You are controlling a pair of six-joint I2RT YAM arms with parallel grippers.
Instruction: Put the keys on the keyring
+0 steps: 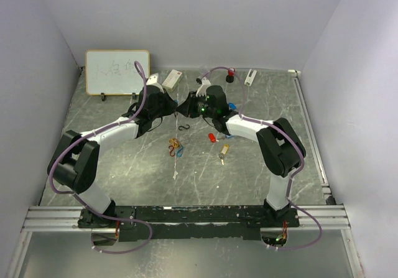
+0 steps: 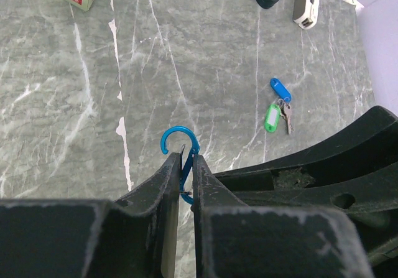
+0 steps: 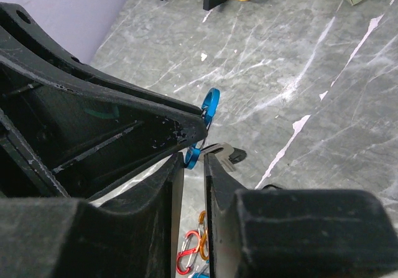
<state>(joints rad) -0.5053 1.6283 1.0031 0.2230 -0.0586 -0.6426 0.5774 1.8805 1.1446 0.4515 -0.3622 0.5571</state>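
Observation:
My left gripper (image 2: 185, 157) is shut on a blue S-shaped clip (image 2: 180, 140), whose upper loop sticks out past the fingertips. In the top view both grippers meet tip to tip above the table's middle, left gripper (image 1: 178, 107) against right gripper (image 1: 191, 107). My right gripper (image 3: 194, 157) has its fingers a narrow gap apart at the clip's lower loop (image 3: 198, 155). A grey metal key (image 3: 221, 151) with a dark end lies at its right fingertip; whether it is pinched is unclear. Blue-tagged (image 2: 280, 89) and green-tagged (image 2: 271, 117) keys lie together on the table. Red-tagged (image 1: 212, 137) and yellow-tagged (image 1: 224, 148) keys lie nearer.
Loose red and orange clips (image 3: 196, 250) lie below my right gripper, seen as a small heap of clips (image 1: 176, 147) from above. A black hook (image 1: 183, 127) lies nearby. At the back stand a whiteboard (image 1: 117, 71), a small box (image 1: 171, 78), a red-and-black item (image 1: 230, 76) and a white device (image 1: 250, 76).

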